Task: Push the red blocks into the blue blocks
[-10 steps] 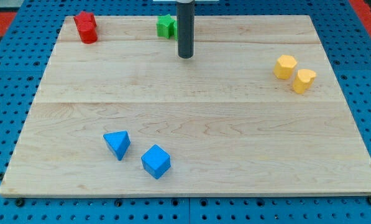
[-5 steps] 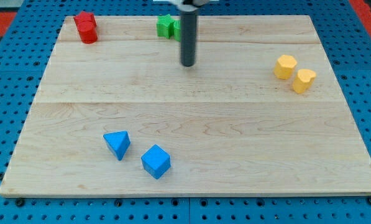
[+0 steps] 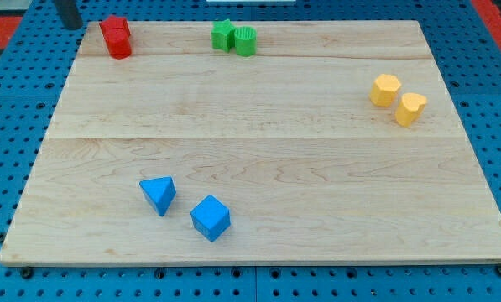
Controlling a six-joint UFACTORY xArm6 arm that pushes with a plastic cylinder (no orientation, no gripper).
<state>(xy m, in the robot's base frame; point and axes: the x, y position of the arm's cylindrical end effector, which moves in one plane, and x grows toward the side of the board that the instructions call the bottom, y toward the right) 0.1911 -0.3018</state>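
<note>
Two red blocks (image 3: 116,36) sit pressed together at the board's top left corner. A blue triangular block (image 3: 158,195) and a blue cube (image 3: 210,218) lie near the view's bottom left, slightly apart. My tip (image 3: 69,24) is at the view's top left, just off the board's corner, to the left of the red blocks and not touching them.
A green star block (image 3: 224,35) and a green cylinder (image 3: 245,40) sit together at the top centre. A yellow hexagonal block (image 3: 385,89) and a yellow heart block (image 3: 410,108) sit at the right. The wooden board (image 3: 317,168) rests on a blue pegboard.
The rod has moved from the top centre, beside the green blocks, far left to beyond the red blocks. The green cylinder is now uncovered. No block has moved.
</note>
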